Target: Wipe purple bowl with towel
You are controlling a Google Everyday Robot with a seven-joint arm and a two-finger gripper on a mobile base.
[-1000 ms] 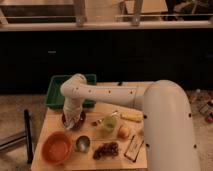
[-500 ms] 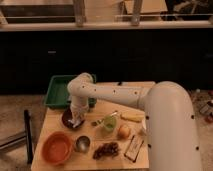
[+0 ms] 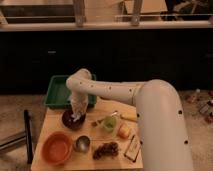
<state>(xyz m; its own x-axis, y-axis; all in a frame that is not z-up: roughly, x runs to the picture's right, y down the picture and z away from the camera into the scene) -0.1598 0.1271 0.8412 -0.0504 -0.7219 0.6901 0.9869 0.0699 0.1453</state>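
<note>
Camera view: purple bowl [image 3: 70, 123] sits on the wooden table [image 3: 49, 121] directly under the gripper [image 3: 76, 115], which is down at the bowl's mouth, approx. over its middle. A pale bit at the gripper's tip reads as the towel [image 3: 77, 118], touching or just above the bowl's dark inside. Can't separate cloth from wrist w/ certainty, and can't tell whether the gripper is clamped on it or apart. Judgement: step in hand is the wipe itself, i.e. towel at the bowl, contact phase, not reach or pickup. Nothing shows how much of the inside is covered, so progress is mid-way at best. Next move prob. calls for a sweep round the inner wall w/ light downward pressure, keeping the cloth pinned & the bowl from sliding, since nothing braces it. Arm pose: the arm [image 3: 117, 92] comes in from the big white body at pic right, runs across to a bent elbow above & behind the gripper, then the wrist drops near-vertical into the bowl. Outward: green tray [image 3: 56, 95] lies behind the gripper at the table's far edge. Orange bowl [image 3: 57, 148] is in front of the gripper, near. Steel cup [image 3: 82, 143] is also in front, just beside the orange bowl. Green cup [image 3: 110, 123] stands to the gripper's pic-right. A wide sweep could nudge the near-side items.
</note>
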